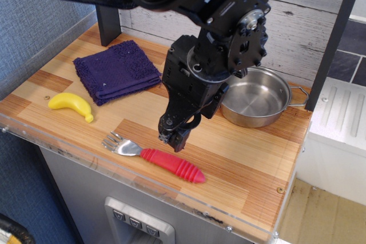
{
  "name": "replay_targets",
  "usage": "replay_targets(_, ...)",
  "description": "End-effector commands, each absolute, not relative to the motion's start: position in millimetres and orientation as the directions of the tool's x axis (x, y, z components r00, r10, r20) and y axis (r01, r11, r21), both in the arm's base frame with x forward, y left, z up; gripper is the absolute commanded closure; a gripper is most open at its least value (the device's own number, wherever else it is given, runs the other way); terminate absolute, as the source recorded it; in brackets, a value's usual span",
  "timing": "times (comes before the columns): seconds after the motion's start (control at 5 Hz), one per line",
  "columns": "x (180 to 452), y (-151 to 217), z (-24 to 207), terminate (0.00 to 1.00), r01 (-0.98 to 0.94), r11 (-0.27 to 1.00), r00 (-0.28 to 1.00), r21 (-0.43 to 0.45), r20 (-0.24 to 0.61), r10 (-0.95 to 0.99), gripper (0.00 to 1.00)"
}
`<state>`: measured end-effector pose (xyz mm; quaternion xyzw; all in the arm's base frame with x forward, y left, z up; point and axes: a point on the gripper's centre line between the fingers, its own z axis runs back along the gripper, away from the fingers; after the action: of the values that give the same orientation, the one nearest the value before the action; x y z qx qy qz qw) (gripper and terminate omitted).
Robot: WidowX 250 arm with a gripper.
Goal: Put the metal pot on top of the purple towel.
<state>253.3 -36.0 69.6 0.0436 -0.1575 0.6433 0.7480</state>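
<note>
The metal pot (257,101) is a shallow shiny steel pan with a wire loop handle on its right. It stands at the back right of the wooden table, partly hidden by my arm. The purple towel (117,70) lies folded at the back left. My gripper (176,135) hangs over the middle of the table, left of the pot and right of the towel, just above the fork. Its fingers look close together and hold nothing.
A yellow toy banana (71,106) lies at the front left. A fork with a red handle (157,157) lies near the front edge under the gripper. A dark post (106,4) stands behind the towel. The table (246,164) drops off at the front and right.
</note>
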Motion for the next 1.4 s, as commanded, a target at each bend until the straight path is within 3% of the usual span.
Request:
replay_targets(0.0,253.3,-36.0,69.6,0.00,-0.976,0.169,0.123,-0.138,0.292,0.949,0.00)
replay_targets(0.6,301.9,-48.6,72.1,0.00,-0.969,0.133,0.076,-0.210,0.259,0.963,0.00)
replay_targets(0.8,313.5,-51.9,65.7,0.00,-0.952,0.142,0.081,-0.271,0.223,0.971,0.00)
replay_targets(1.2,334.5,-52.7,47.3,0.00,-0.953,0.157,0.100,-0.259,0.219,0.971,0.00)
